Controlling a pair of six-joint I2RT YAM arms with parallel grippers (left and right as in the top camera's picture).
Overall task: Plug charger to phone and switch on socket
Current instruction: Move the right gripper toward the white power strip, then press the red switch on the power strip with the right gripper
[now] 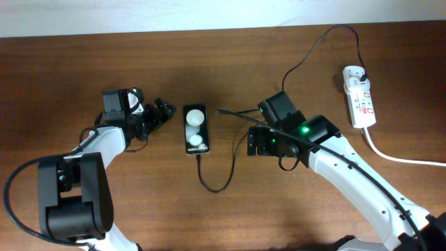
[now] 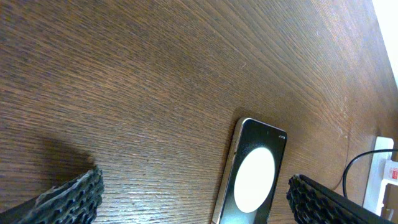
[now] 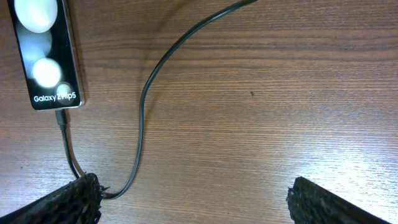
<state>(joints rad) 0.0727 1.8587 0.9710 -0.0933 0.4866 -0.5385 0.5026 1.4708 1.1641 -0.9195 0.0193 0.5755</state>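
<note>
The socket (image 1: 359, 96) lies far right, long axis front-to-back, much nearer the right gripper (image 1: 252, 141) than the left gripper (image 1: 162, 111); each is released and empty.

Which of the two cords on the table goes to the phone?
The thin black charger cable: it loops across the wood into the lettered end of the phone. The thick white cord leaves the power strip and runs off right.

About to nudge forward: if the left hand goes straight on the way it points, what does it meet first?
The phone, most likely; it lies just ahead of the open left hand. How high the hand sits above the table is unclear.
</note>
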